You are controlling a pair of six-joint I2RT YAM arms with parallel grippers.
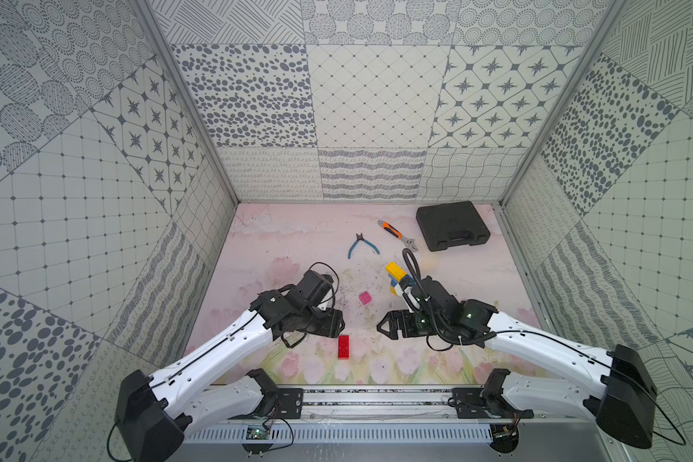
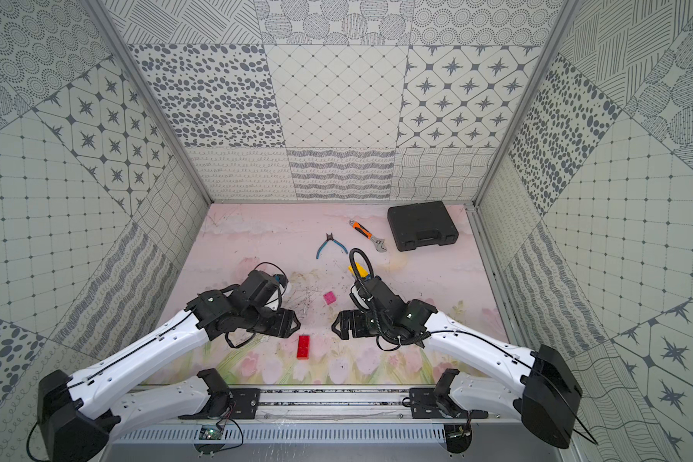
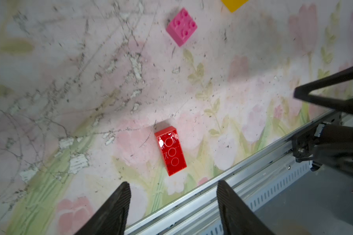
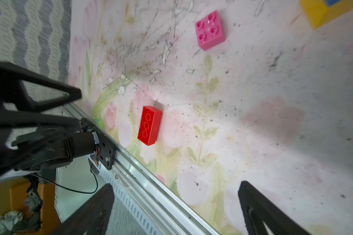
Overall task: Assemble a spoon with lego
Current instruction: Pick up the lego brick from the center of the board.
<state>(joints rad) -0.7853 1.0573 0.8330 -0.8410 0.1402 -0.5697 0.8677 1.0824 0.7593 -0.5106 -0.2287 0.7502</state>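
While black case (image 1: 453, 226) sits shut, contents hidden, left gripper (image 3: 172, 183) part-open, empty; right gripper (image 4: 176, 184) wide, empty.

Red brick (image 1: 343, 347) lay flat near the front, just beside the left gripper (image 1: 339, 322), with the right gripper (image 1: 381, 327) facing it across a gap. Pink brick (image 1: 364, 297) sat alone further back. Yellow-and-blue stack (image 1: 395, 276) stood by the right arm, and behind it were the pliers (image 1: 361, 245), wrench (image 1: 397, 234) and black case (image 1: 452, 225).

oblong brick (image 1: 343, 347) before square brick (image 1: 364, 297), pliers (image 1: 361, 245) behind
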